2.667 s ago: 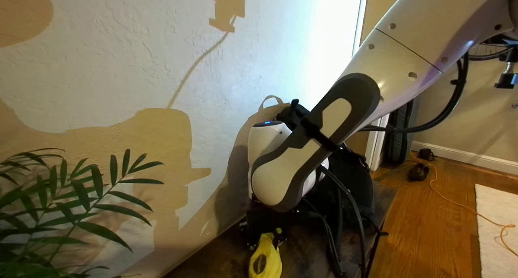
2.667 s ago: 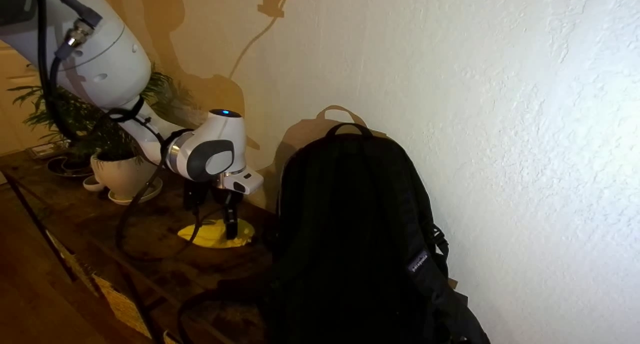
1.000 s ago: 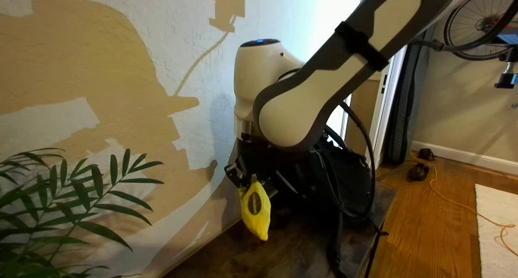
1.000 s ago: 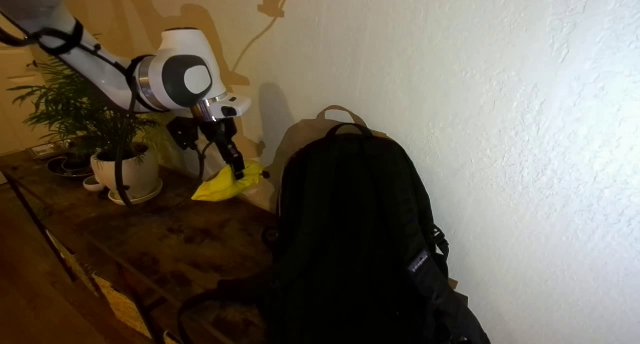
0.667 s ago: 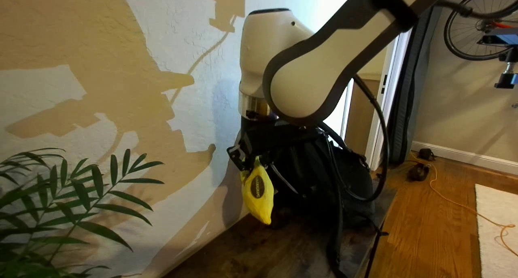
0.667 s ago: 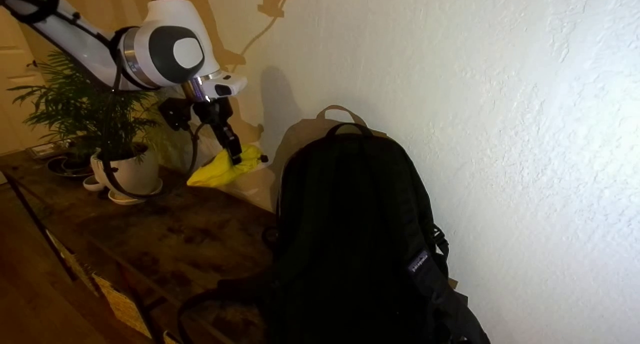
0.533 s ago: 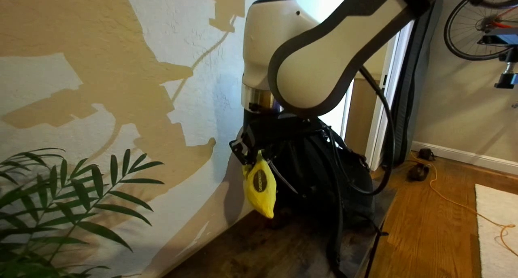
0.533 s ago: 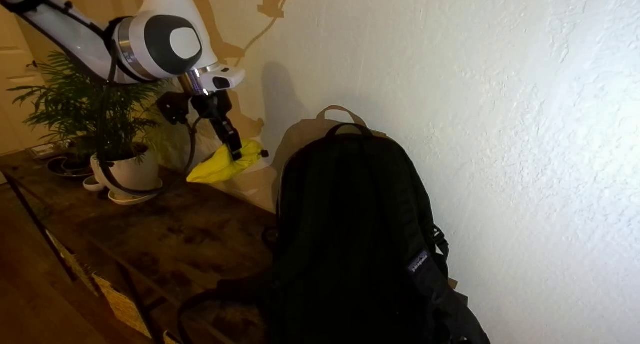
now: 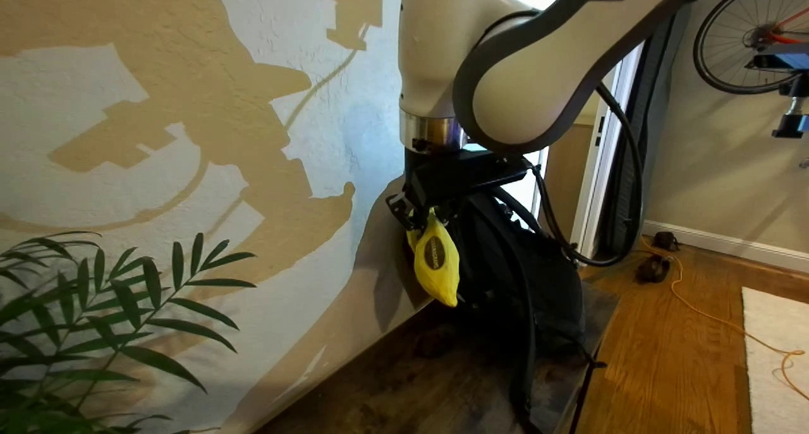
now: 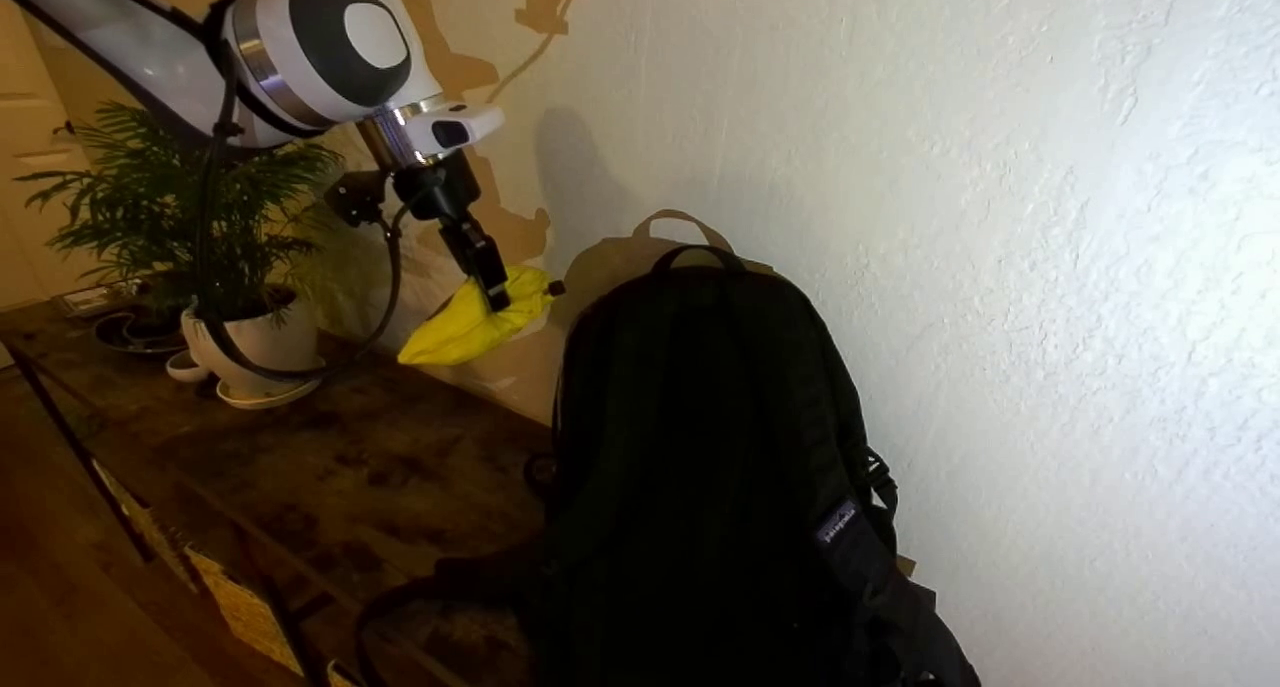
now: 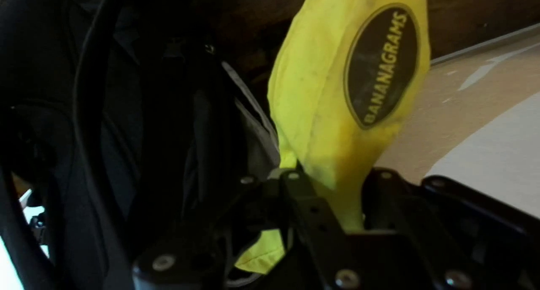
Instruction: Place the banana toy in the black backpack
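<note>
Both exterior views showed the banana toy (image 10: 465, 329) hanging in midair, outside the black backpack (image 10: 700, 467). In the wrist view, the gripper (image 11: 335, 176) was clamped on the banana toy's narrowed cloth — likely soft and light, best pinched there.

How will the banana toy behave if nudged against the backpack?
The banana toy likely gives: its cloth-like skin narrows where the claw pinches it. It may swing or twist, held near one end, the rest hanging free.
</note>
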You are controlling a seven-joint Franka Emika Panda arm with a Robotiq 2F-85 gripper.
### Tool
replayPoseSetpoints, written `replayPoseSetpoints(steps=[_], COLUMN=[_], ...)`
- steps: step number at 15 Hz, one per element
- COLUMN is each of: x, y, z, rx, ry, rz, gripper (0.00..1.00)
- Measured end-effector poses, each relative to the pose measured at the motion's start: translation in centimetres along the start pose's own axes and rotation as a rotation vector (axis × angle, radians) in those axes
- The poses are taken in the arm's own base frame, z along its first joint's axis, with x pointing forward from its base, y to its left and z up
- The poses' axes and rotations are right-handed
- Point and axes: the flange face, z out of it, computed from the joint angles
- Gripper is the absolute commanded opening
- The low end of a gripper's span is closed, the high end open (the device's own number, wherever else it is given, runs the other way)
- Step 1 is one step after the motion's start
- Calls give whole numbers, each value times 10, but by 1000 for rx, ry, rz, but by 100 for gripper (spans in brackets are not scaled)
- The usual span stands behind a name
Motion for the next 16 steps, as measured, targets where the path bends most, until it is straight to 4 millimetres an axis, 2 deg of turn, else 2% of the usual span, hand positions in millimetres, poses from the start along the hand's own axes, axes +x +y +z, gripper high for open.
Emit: replayPoseSetpoints(steps=[8, 11, 16], x=[24, 28, 34], y=[40, 38, 21], z=[19, 24, 29], rx=[-75, -79, -67], ry=[37, 50, 70], rz=[0, -11, -39], gripper=[9, 9, 9])
